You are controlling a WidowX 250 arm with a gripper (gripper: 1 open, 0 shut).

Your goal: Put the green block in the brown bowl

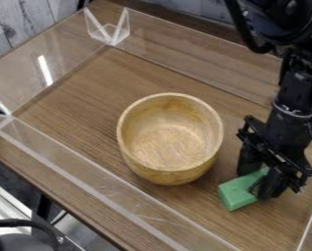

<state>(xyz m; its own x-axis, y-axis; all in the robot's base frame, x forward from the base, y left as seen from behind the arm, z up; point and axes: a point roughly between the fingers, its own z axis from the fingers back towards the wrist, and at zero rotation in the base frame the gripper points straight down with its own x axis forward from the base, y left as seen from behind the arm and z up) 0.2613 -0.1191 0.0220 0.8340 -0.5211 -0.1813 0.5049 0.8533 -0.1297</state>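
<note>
On your far left a clear acrylic wall (67, 181) fences the wooden desk (159, 74), and a small clear bracket (106, 25) stands at the back corner; both are well apart from the work and should not trouble you. The brown bowl (171, 137) sits near the middle, upright and with nothing in it, its thick rim facing your load.

Just to its right, the green block (244, 190) lies low on the desk, near the bowl's wall but apart from it. The gripper (268, 176) points steeply down over the block's far end, its fingers (285, 182) closed on the block, so judge the grasp as made and the lift as your step in hand.

Raise straight up first. The hold looks to be toward one end, so the free end may sag or swing; go gently. Clear the bowl's rim fully before you carry leftward, since that near wall is the one thing in your way. Centre over the pale inside, lower a little, then let go.
</note>
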